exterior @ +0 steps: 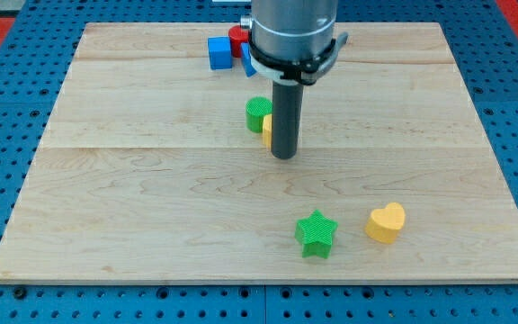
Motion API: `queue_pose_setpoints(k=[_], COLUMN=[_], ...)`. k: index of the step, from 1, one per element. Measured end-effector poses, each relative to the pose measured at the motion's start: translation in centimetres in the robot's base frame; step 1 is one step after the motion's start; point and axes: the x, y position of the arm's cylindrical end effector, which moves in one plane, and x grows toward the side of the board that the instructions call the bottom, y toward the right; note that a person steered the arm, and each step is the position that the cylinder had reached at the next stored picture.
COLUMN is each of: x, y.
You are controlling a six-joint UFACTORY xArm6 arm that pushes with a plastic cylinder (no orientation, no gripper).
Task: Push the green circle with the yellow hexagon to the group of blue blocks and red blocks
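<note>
Centrally, a little toward the view's top, the green circle [257, 114] sits touching the yellow hexagon [267, 130], which the rod mostly hides. My tip [283, 157] rests just beside the hexagon, on its bottom-right side; being a bare rod, it holds nothing. Near the surface's [133, 207] top edge lie a blue cube [218, 52] and red block [237, 37], with bare wood between them and the circle. Well apart, near the bottom edge, sit a green star [316, 233] and yellow heart [386, 222].
</note>
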Motion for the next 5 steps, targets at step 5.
queue_pose_setpoints(k=[5], x=[-14.9], y=[3.6])
